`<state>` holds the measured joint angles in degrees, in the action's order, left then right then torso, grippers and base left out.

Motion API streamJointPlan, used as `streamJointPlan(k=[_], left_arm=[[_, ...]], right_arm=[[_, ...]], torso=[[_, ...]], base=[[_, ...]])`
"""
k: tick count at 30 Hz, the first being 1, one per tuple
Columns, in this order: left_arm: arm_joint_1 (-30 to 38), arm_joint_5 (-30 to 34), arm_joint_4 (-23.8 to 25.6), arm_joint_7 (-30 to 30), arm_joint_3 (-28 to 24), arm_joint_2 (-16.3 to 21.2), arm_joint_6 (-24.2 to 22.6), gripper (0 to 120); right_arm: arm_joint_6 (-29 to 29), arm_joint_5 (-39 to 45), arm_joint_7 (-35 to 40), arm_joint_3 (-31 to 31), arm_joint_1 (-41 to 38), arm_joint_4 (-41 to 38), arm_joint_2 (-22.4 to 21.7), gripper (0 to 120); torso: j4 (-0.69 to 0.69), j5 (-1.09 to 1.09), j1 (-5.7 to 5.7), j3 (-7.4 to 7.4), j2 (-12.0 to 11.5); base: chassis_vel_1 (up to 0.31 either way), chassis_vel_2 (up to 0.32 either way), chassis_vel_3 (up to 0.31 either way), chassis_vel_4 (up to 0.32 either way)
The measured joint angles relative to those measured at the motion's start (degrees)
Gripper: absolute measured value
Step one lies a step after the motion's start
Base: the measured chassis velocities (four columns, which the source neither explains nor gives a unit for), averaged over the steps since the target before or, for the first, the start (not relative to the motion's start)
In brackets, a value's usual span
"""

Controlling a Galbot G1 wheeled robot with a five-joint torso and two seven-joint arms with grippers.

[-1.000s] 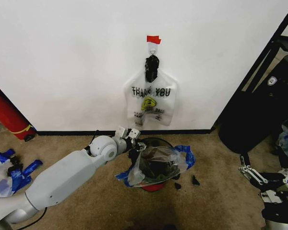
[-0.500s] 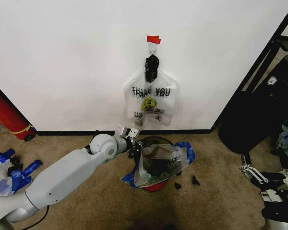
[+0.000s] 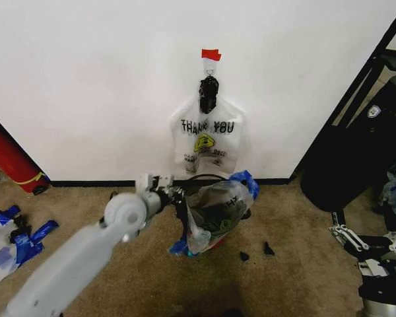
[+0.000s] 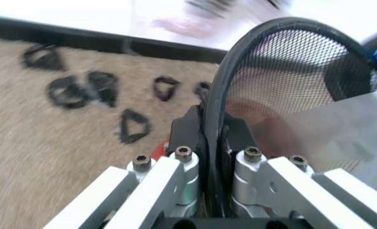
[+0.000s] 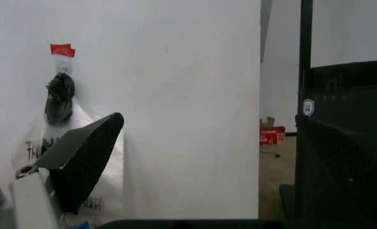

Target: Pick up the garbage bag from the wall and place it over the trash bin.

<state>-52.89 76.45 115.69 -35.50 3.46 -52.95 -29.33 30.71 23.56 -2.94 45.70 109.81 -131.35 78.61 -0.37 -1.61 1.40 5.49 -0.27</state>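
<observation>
Trash bin [image 3: 214, 208]: tilted, its mouth turned toward the wall [image 3: 86, 79], on carpet.
Garbage bag [image 3: 218, 205]: draped over the bin.
Left gripper [image 4: 215, 143]: clamped on the bin's rim.
Right gripper [image 3: 356, 246]: parked low at the right; fingers open.

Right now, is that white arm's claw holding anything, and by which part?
Yes. The left claw is shut on the trash bin, pinching its black rim; the bin is tipped, with the garbage bag draped over it.

Trash bin [image 3: 208, 198] with garbage bag [image 3: 214, 210] now tipped toward the wall, left gripper [image 3: 173, 197] clamped on its rim.
</observation>
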Motion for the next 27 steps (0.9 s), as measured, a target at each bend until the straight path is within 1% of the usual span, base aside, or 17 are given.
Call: streamJointPlan(k=[1, 5, 6, 8, 9, 11, 15, 16, 19, 24, 27], left_arm=[[0.0, 0.0, 0.0, 0.0, 0.0, 0.0, 0.0, 3], [-5.8, -0.3, 2.8, -4.3, 2.8, -2.1, 7.8, 3], [-5.8, -0.3, 2.8, -4.3, 2.8, -2.1, 7.8, 3], [-8.7, -1.4, 4.3, -7.3, 2.9, -3.8, 10.8, 3], [-9.7, -1.8, 4.8, -8.2, 2.9, -4.3, 11.3, 3], [-10.9, -2.5, 5.3, -8.9, 2.8, -4.8, 11.8, 3], [-15.4, -7.3, 6.4, -9.7, 2.4, -6.1, 13.2, 3], [-15.4, -7.3, 6.4, -9.7, 2.4, -6.1, 13.2, 3], [-17.1, -10.9, 5.7, -8.5, 2.1, -7.1, 14.3, 3], [-17.6, -13.6, 4.7, -7.8, 2.0, -8.7, 15.0, 3], [-17.8, -14.1, 4.3, -7.8, 1.8, -9.0, 15.1, 3]], right_arm=[[0.0, 0.0, 0.0, 0.0, 0.0, 0.0, 0.0, 100], [-1.1, -1.2, 0.4, -2.0, -0.8, -0.4, -0.1, 100], [-1.1, -1.2, 0.4, -2.0, -0.8, -0.4, -0.1, 100], [-1.3, -2.0, 0.6, -2.9, -0.9, -0.5, -0.1, 100], [-1.4, -2.2, 0.7, -3.1, -0.9, -0.5, -0.1, 100], [-1.4, -2.3, 0.7, -3.3, -0.8, -0.5, -0.2, 100], [-1.5, -2.4, 1.1, -4.0, -0.3, -0.5, -0.7, 100], [-1.5, -2.4, 1.1, -4.0, -0.3, -0.5, -0.7, 100], [-1.5, -2.6, 1.2, -4.1, -0.3, -0.5, -0.7, 100], [-1.4, -2.7, 1.2, -4.5, 0.1, -0.9, -0.7, 100], [-1.4, -2.8, 1.3, -4.5, 0.3, -1.3, -0.7, 100]], torso=[[0.00, 0.00, 0.00, 0.00, 0.0], [-0.02, 0.01, 0.00, 0.00, 0.0], [-0.02, 0.01, 0.00, 0.00, 0.0], [-0.03, 0.00, 0.00, 0.00, 0.0], [-0.03, 0.01, 0.00, 0.00, 0.0], [-0.03, 0.01, 0.00, 0.00, 0.0], [-0.02, 0.01, 0.00, 0.00, 0.0], [-0.02, 0.01, 0.00, 0.00, 0.0], [-0.02, 0.01, 0.00, 0.00, 0.0], [-0.03, 0.01, 0.00, 0.00, 0.0], [-0.03, 0.01, 0.00, 0.00, 0.0]], base=[[0.000, 0.000, 0.000, 0.000], [0.000, 0.000, 0.000, 0.000], [0.000, 0.000, 0.000, 0.000], [0.000, 0.000, 0.000, 0.000], [0.000, 0.000, 0.000, 0.000], [0.000, 0.000, 0.000, 0.000], [0.000, 0.000, 0.000, 0.000], [0.000, 0.000, 0.000, 0.000], [0.000, 0.000, 0.000, 0.000], [0.000, 0.000, 0.000, 0.000], [0.000, 0.000, 0.000, 0.000]])
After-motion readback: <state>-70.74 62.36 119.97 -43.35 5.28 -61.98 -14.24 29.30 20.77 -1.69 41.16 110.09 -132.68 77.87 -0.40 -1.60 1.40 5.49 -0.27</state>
